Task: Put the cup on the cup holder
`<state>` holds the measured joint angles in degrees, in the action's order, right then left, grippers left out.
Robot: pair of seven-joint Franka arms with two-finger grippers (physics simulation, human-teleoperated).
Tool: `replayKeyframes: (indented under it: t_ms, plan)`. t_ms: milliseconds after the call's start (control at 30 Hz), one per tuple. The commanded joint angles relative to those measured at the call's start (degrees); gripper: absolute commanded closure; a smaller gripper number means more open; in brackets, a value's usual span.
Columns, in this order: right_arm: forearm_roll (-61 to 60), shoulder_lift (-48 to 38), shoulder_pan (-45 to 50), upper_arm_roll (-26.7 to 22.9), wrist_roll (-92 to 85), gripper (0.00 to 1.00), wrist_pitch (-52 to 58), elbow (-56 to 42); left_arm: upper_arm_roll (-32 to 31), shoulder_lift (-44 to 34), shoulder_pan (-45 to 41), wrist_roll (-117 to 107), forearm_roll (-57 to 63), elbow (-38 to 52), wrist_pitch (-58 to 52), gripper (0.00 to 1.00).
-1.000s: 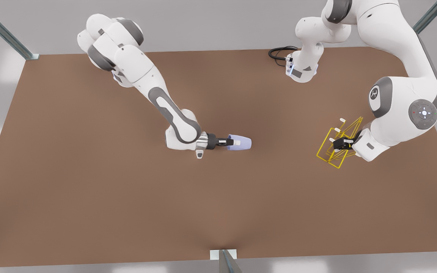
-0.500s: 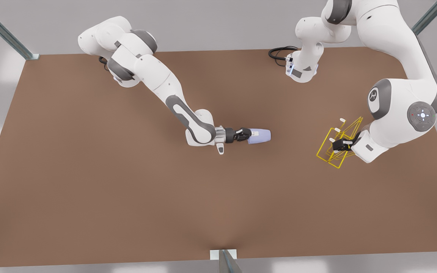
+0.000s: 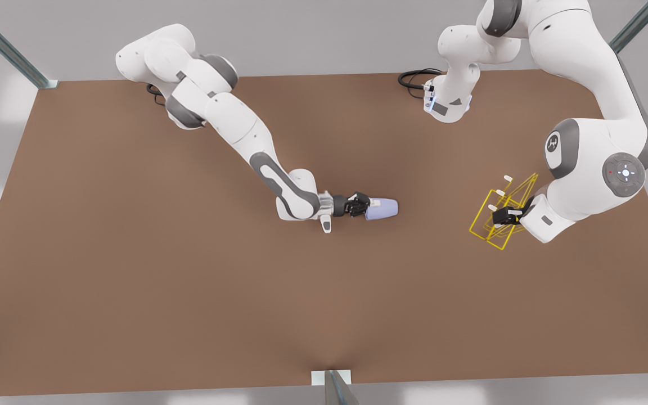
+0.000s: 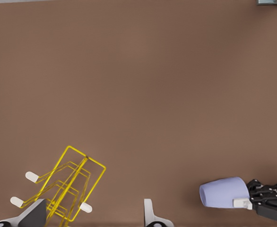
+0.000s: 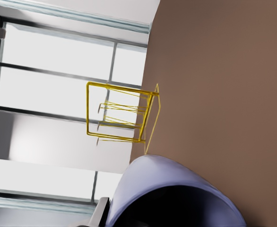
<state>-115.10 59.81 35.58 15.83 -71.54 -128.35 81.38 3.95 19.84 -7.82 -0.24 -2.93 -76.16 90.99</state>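
Cup mid-table in right gripper, well apart from cup holder toward the front view's right.

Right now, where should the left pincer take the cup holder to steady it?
Grip the cup holder by its thin base frame, from the front view's right, where the left pincer sits: the white-capped prongs slant toward the cup.
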Motion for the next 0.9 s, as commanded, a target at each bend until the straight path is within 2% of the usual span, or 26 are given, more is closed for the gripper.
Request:
replayKeyframes:
  t_ms: [0, 33, 100, 467, 700, 800, 867]
  plan:
    - [0.05, 0.14, 0.01, -0.01, -11.34, 0.53, 0.03, -0.17, 0.0, -0.07, 0.0, -0.11, 0.12, 0.05, -0.03, 0.0]
    - [-0.04, 0.14, 0.01, 0.08, -11.34, 0.45, 0.03, -0.17, 0.0, -0.07, 0.0, -0.11, 0.03, -0.04, -0.03, 0.0]
    - [-0.04, 0.05, -0.07, 0.08, -11.34, 0.19, -0.06, -0.17, 0.0, -0.07, 0.0, -0.11, 0.03, -0.04, -0.03, 0.0]
    - [1.19, -2.15, -0.78, -1.68, -11.25, 0.2, 0.12, 1.32, 0.0, -0.07, 0.0, -0.11, 0.03, 0.05, -0.03, 0.0]
    - [3.48, -4.7, -4.82, -1.85, -13.36, 0.2, 2.14, 8.09, 0.0, 0.02, 0.0, -0.11, 0.03, -0.04, -0.03, 0.0]
    - [3.48, -4.87, -4.82, -1.85, -13.1, 0.2, 2.23, 8.18, 0.0, -0.07, 0.0, -0.11, 0.03, 0.05, -0.03, 0.0]
    - [7.69, -11.37, -8.16, -2.82, -12.22, 0.21, 2.14, 14.76, 0.0, -0.07, -0.09, -0.37, 0.03, 0.05, -0.12, 0.0]
